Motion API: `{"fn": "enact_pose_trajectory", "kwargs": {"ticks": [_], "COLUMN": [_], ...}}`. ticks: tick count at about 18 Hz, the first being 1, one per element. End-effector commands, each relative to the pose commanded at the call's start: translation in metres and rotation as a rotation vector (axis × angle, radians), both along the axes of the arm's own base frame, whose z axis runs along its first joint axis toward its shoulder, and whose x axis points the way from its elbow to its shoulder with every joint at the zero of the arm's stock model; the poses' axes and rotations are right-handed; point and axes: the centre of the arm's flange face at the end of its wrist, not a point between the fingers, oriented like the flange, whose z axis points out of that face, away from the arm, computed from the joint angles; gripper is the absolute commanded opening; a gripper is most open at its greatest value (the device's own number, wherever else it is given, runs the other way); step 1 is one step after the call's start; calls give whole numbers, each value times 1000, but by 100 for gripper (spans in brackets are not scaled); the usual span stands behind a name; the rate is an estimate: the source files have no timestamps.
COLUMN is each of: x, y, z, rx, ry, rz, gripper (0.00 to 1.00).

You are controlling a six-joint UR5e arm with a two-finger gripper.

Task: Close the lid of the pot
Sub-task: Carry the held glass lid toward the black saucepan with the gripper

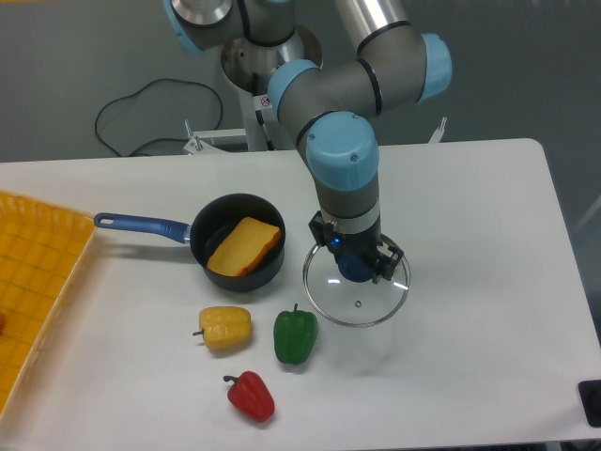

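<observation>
The pot (237, 241) is a small black saucepan with a long blue handle (141, 225) pointing left, standing uncovered left of centre on the white table. A yellow-orange wedge (246, 246) lies inside it. The lid (357, 303), a clear glass disc with a metal rim, hangs just right of the pot and apart from it. My gripper (356, 267) points straight down over the lid's centre, and its fingers are shut on the dark blue knob. The lid hangs well above the table.
A yellow pepper (225, 328), a green pepper (295, 336) and a red pepper (250, 396) lie in front of the pot. A yellow mesh tray (38, 282) fills the left edge. The arm's base and a black cable (150, 113) are behind the table.
</observation>
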Motion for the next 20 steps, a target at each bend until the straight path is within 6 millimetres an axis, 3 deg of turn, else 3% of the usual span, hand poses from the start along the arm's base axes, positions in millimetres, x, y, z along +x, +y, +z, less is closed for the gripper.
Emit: {"fn": "enact_pose_trajectory", "kwargs": {"ticks": [9,14,20], "x": [9,46,99], "y": [2,17,30], "z": [-2,0,-18], "rx": [-8,-22,-46], "ry": [-16,-29,-55], "rz": [18,24,35], "gripper": [45,45,45]}}
